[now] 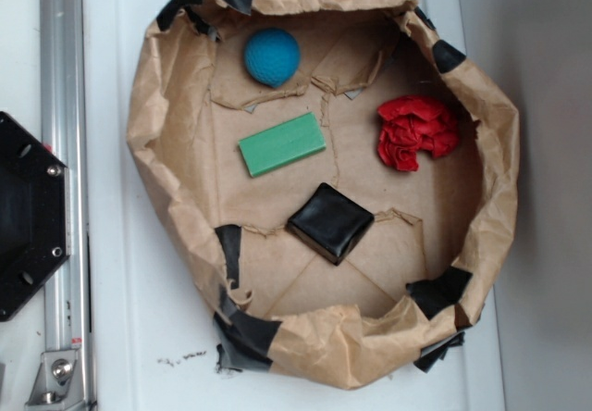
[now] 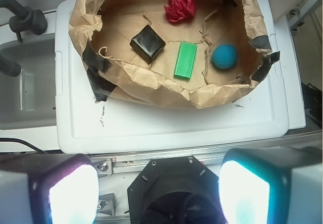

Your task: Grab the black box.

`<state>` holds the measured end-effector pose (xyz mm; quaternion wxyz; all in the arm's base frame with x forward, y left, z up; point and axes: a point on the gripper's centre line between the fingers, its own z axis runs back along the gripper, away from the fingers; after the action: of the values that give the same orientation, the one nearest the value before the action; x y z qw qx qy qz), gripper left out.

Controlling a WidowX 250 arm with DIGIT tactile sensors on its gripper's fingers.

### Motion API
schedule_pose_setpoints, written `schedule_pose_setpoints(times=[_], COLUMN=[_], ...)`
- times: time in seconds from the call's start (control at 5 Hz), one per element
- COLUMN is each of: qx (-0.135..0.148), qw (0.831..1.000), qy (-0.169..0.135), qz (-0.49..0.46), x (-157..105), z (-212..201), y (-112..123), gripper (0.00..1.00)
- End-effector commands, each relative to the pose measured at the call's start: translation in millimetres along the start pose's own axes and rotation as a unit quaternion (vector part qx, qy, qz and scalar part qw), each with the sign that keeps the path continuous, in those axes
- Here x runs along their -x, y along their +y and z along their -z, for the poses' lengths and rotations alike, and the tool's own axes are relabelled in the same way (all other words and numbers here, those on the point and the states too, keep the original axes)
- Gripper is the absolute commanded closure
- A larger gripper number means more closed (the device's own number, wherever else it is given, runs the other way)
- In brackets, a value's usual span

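The black box (image 1: 330, 221) is a small glossy square block lying on the floor of a brown paper bowl (image 1: 166, 161), near its front middle in the exterior view. In the wrist view the black box (image 2: 147, 43) lies far off, at the bowl's left side. My gripper (image 2: 158, 193) is open, its two bright pads wide apart with nothing between them. It hangs high above the robot's black base, well back from the bowl. The gripper is out of sight in the exterior view.
Inside the bowl lie a flat green block (image 1: 282, 143), a blue ball (image 1: 272, 56) and a crumpled red cloth (image 1: 416, 131). The bowl sits on a white board (image 2: 171, 120). A metal rail (image 1: 60, 180) and the black base plate (image 1: 28, 217) stand at the left.
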<state>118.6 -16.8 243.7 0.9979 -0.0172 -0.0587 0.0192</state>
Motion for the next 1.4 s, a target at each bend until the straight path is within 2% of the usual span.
schedule_pose_setpoints(times=[0.0, 0.2, 0.4, 0.6, 0.8, 1.2], qx=[0.000, -0.024, -0.023, -0.025, -0.023, 0.007], qw=[1.000, 0.999, 0.997, 0.995, 0.993, 0.970], qy=[0.000, -0.030, -0.033, -0.024, -0.008, 0.004], qz=[0.000, 0.034, 0.058, 0.089, 0.115, 0.242], x=[0.0, -39.0, -65.8, -87.5, -106.5, -151.1], z=[0.0, 34.3, 63.1, 93.4, 119.6, 186.2], y=[0.0, 19.3, 41.1, 44.3, 38.0, 1.7], gripper=[0.00, 0.00, 0.00, 0.00, 0.00, 0.00])
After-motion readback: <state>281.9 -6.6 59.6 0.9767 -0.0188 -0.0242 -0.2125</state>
